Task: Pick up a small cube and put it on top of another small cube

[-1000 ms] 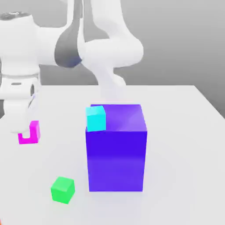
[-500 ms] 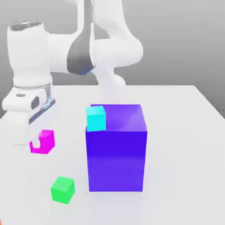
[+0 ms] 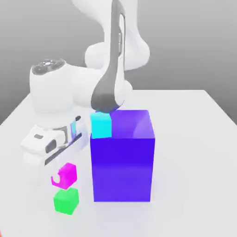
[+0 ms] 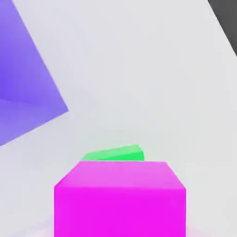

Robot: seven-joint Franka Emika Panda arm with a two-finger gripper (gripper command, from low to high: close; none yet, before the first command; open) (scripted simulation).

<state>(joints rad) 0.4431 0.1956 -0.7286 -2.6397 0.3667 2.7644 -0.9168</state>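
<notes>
Exterior view: a big purple-blue block [image 3: 122, 159] stands mid-table [image 3: 194, 152], with a small cyan cube [image 3: 101, 125] set against its upper corner on the exterior view's left. Both lie just to the exterior view's right of the working spot, close beside the hand. The gripper [image 3: 60, 178] is closed tight on the magenta cube [image 3: 67, 175], held in the air directly above the green cube [image 3: 65, 200], near it; whether they touch I cannot tell. The magenta cube has no long axis; it hangs slightly tilted, one corner turned toward the camera. From the hand view, the green cube's [image 4: 115, 153] edge peeks past the magenta cube [image 4: 120, 199].
</notes>
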